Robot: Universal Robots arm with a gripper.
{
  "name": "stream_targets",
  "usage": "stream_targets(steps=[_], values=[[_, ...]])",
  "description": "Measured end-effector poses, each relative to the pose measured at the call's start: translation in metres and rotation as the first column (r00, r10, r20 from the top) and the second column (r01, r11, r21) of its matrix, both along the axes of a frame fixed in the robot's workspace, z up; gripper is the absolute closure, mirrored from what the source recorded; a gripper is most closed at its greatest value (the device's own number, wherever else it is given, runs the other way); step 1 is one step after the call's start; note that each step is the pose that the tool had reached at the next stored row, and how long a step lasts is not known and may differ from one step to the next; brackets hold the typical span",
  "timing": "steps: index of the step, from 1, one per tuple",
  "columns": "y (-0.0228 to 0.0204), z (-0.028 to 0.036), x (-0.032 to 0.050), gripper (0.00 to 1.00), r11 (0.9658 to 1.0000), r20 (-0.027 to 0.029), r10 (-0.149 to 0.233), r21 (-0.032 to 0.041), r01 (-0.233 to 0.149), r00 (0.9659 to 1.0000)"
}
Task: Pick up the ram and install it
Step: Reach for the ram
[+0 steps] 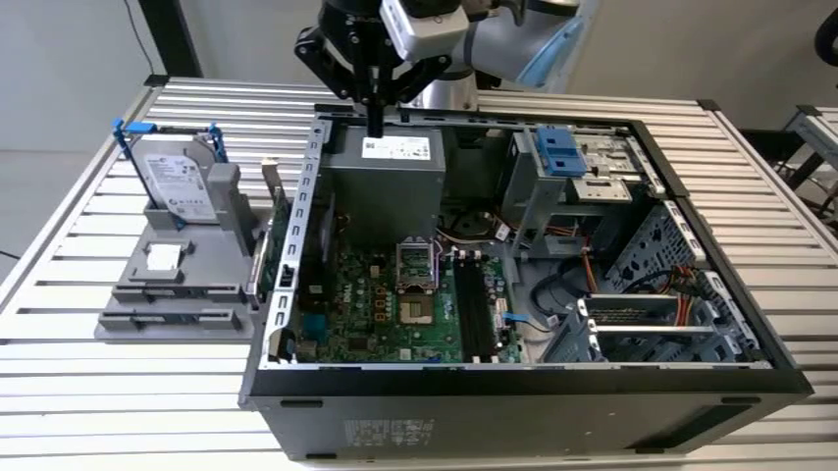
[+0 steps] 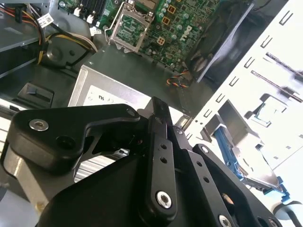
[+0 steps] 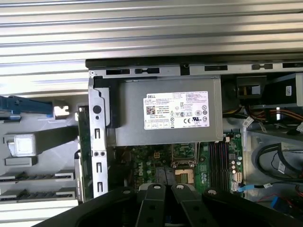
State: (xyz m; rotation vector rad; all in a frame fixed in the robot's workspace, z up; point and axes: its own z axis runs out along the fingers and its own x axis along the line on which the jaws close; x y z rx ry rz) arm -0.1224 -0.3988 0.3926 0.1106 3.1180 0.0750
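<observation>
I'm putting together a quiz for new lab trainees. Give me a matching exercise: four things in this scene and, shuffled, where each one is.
1 hard drive
2 power supply
3 expansion card
4 gripper

a above the power supply
b inside the case, white label on top
c upright in the grey holder, blue rails
d on edge beside the case's outer wall

Pairs: 1-c, 2-b, 3-d, 4-a

- Exterior view: high, oblique, taking in the whole open case (image 1: 524,402) and table (image 1: 118,392).
- First wrist view: straight down on the power supply (image 3: 175,111), mid-range.
- Second wrist view: close, slanting past the gripper (image 2: 158,109).
- All share power supply and motherboard (image 1: 380,314).
</observation>
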Motion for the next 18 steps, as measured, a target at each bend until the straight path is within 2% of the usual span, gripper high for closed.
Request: stream_targets(steps=[7, 18], values=[[-0.0001, 0.0001, -0.0037, 1.0, 1.0, 0.0002, 0.0, -0.0001, 0.0, 1.0], [0.0, 0.0, -0.0304, 1.0, 1.0, 0.0004, 0.0, 0.0003, 0.0, 1.0]])
